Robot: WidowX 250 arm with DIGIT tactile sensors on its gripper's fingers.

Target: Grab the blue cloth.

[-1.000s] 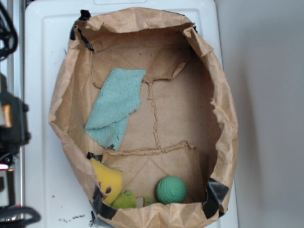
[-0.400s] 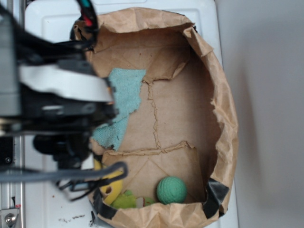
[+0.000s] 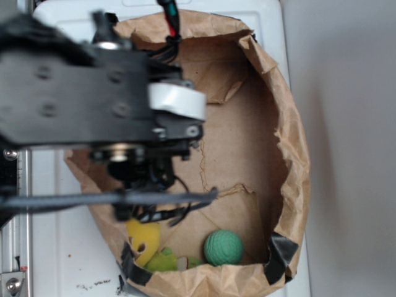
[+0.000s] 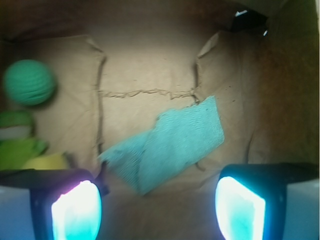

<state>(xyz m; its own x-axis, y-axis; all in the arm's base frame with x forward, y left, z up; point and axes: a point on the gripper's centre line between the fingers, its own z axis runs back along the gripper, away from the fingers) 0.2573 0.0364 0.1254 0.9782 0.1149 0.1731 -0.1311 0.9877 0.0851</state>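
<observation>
Hovering above the paper bag (image 3: 291,154), the end effector (image 4: 157,207) had its fingers (image 4: 77,210) spread wide apart, holding nothing. Wrist view: blue cloth (image 4: 167,145) lay flat on the bag's brown floor, partly folded, between and just ahead of the glowing fingertips, not touching either. Green ball (image 4: 29,82) sat well off to one side, near a yellow sponge (image 3: 143,238). Exterior view: arm hid the cloth entirely; bag rested on a white surface (image 3: 55,247).
</observation>
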